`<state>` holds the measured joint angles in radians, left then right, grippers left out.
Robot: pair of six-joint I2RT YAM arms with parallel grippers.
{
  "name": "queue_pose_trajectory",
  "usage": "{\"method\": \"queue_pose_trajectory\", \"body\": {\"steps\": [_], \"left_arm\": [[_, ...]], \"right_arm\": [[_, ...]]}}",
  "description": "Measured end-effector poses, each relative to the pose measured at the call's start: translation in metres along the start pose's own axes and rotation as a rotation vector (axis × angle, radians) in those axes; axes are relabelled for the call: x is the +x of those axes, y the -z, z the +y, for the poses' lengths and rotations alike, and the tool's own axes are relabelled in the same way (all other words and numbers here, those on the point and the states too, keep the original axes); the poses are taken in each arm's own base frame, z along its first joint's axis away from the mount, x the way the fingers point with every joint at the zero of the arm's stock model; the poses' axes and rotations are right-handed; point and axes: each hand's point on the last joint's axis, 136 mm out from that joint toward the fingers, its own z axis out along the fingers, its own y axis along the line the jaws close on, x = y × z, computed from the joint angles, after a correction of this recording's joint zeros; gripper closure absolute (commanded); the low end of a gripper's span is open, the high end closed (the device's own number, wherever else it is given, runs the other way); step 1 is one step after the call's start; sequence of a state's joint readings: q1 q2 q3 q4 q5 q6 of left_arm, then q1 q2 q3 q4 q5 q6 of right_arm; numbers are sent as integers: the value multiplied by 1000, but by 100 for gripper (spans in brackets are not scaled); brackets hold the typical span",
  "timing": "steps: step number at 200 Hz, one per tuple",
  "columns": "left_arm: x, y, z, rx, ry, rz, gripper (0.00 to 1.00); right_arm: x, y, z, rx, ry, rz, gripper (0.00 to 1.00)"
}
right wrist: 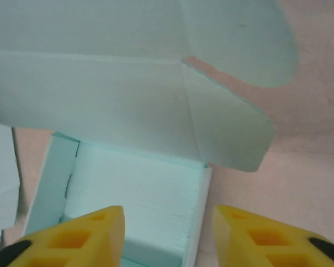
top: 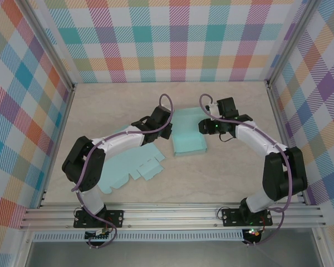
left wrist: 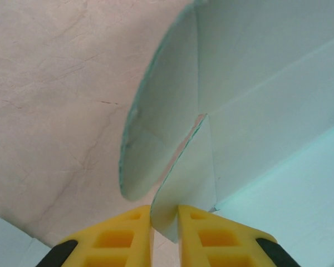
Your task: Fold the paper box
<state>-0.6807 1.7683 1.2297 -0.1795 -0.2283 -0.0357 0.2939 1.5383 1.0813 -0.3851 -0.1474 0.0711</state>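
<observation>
Teal paper box [top: 188,136] | left claw [left wrist: 165,216] closing on its flap [left wrist: 185,178] edge | right claw [right wrist: 168,216] spread, free above box

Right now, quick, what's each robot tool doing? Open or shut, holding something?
Left tool: slightly open, closing on a flap of the paper box.
Right tool: open, holding nothing.

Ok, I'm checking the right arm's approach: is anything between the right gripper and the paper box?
Nothing visible. The right gripper stands open above the paper box. The left gripper is closing on a flap on the box's other side, out of that path.
</observation>
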Motion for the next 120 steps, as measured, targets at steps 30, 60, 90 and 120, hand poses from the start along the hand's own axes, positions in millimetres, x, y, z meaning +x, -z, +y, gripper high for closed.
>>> {"method": "queue_pose_trajectory", "body": {"steps": [30, 60, 90, 120], "left_arm": [[-1, 0, 0, 2, -6, -6, 82], [-3, -1, -1, 6, -19, -20, 84], [-3, -1, -1, 7, -30, -29, 85], [-1, -2, -1, 7, -38, -27, 85]], "right_arm": [[-14, 10, -15, -6, 19, -56, 30], [-24, 11, -18, -67, 70, -95, 28], [-35, -3, -9, -147, 120, -97, 29], [-43, -13, -3, -200, 135, -95, 32]]}}
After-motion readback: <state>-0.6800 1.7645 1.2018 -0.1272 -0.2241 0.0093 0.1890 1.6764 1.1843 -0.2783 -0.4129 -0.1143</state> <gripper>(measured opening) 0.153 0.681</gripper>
